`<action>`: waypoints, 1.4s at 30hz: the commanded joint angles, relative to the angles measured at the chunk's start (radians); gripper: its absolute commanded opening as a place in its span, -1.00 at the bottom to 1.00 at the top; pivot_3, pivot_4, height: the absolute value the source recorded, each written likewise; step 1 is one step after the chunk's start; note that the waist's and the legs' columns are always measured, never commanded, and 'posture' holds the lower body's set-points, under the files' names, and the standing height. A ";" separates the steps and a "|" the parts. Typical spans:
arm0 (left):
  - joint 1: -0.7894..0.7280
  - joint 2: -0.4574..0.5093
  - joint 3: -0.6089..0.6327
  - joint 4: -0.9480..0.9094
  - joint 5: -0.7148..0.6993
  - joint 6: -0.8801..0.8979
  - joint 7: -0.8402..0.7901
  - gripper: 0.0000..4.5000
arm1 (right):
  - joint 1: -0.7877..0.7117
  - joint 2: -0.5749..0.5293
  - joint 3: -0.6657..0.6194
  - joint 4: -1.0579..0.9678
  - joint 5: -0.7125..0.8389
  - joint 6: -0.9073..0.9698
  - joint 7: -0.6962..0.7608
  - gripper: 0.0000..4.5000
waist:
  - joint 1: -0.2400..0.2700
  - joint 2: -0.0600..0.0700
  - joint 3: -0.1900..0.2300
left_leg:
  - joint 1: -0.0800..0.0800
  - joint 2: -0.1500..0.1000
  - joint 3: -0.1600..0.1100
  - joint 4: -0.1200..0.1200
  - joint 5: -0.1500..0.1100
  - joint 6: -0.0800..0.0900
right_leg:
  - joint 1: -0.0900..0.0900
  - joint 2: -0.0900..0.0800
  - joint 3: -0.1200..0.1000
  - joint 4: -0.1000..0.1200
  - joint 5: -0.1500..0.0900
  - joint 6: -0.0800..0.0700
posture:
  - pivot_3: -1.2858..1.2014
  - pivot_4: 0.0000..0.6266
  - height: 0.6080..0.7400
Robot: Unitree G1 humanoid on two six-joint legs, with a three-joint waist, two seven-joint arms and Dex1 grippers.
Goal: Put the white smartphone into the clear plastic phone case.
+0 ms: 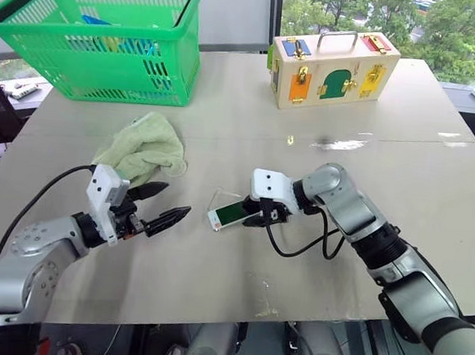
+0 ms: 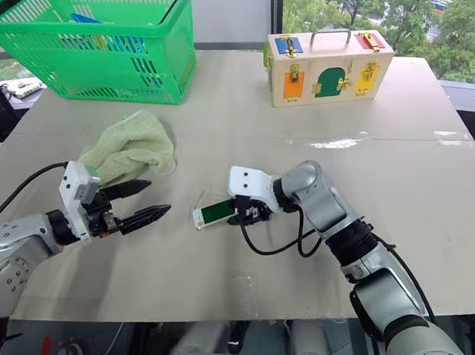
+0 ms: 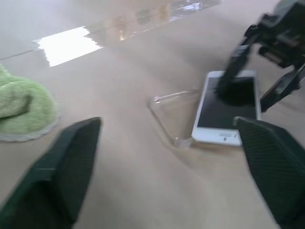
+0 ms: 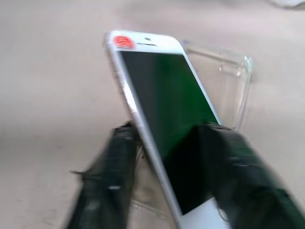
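You are looking down on a broad, pale beige tabletop (image 1: 213,282) made of two boards that meet at a thin seam running across it. Daylight glares off the surface near that seam in a bright patch (image 1: 339,143). Behind the table stands a plain light grey wall (image 1: 234,13), divided from a large window (image 1: 430,28) by a dark vertical frame. Through the glass you see leafy green trees (image 1: 470,40). A light grey ledge runs along below the window on your right.
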 commanded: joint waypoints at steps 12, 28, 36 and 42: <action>-0.113 -0.018 -0.134 -0.002 0.047 0.018 -0.002 1.00 | 0.098 -0.136 -0.116 -0.346 0.026 0.239 -0.211 -0.98 | 0.005 -0.001 0.000 | -0.002 0.000 -0.001 0.000 0.000 0.000 | 0.000 -0.001 -0.002 -0.002 0.000 0.000 | 0.03 -0.52 1.00; -0.090 0.014 -0.290 0.081 0.179 0.005 -0.071 1.00 | 0.167 -0.346 -0.183 -0.522 0.048 0.316 -0.279 -0.98 | 0.000 -0.001 0.000 | -0.003 0.001 0.001 -0.001 0.002 0.004 | -0.001 -0.001 -0.001 -0.003 0.000 0.000 | 0.03 -0.52 1.00; -0.119 -0.077 -0.374 0.256 0.355 -0.277 -0.024 1.00 | 0.175 -0.368 -0.197 -0.578 0.110 0.382 -0.290 -0.98 | 0.009 0.000 0.000 | -0.003 0.001 0.001 -0.001 0.002 0.005 | 0.000 -0.002 -0.001 -0.004 0.000 0.000 | 0.03 -0.52 1.00; -0.122 -0.215 -0.372 0.359 0.468 -0.466 0.143 1.00 | 0.185 -0.387 -0.201 -0.618 0.135 0.419 -0.313 -0.98 | 0.051 0.005 -0.003 | -0.001 0.002 -0.001 0.003 0.000 0.001 | 0.006 -0.004 -0.009 -0.004 -0.003 -0.002 | 0.03 -0.52 1.00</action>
